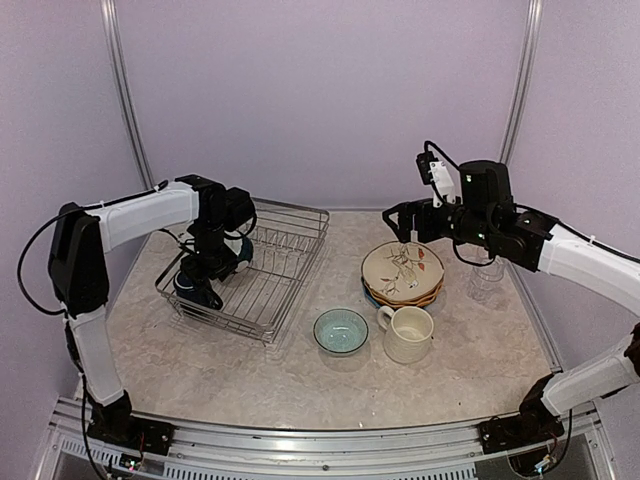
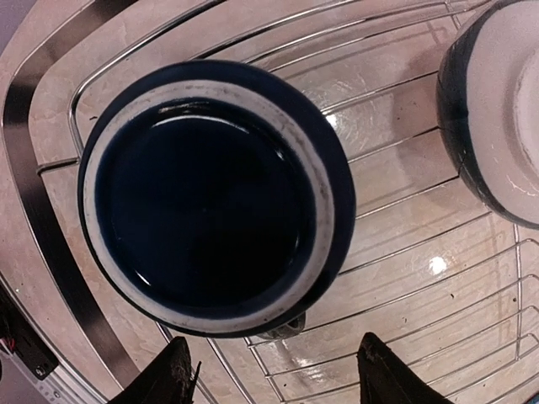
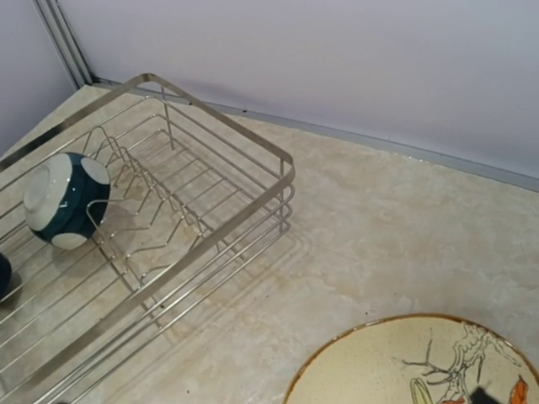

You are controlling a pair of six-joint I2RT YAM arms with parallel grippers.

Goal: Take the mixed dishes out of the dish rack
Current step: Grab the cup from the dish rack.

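The dish rack [image 1: 262, 268] stands at the left. In it a navy mug [image 1: 194, 286] stands upside down, and a dark white-lined bowl [image 1: 238, 250] lies on its side. My left gripper [image 1: 207, 272] is open just above the mug. In the left wrist view the mug [image 2: 210, 194] sits ahead of the fingertips [image 2: 173, 379], with the bowl [image 2: 497, 109] at the right. My right gripper [image 1: 400, 222] hangs open and empty above the plate stack, which has the cream floral plate [image 1: 403, 270] on top. The teal bowl [image 1: 340, 330], the cream mug [image 1: 408, 335] and the clear glasses [image 1: 487, 276] stand on the table.
The right wrist view shows the rack's near corner [image 3: 282, 181], the bowl [image 3: 66, 199] on the wires and the floral plate's rim [image 3: 404, 353]. My own fingers are out of that view. Pale lavender walls close the back and the sides.
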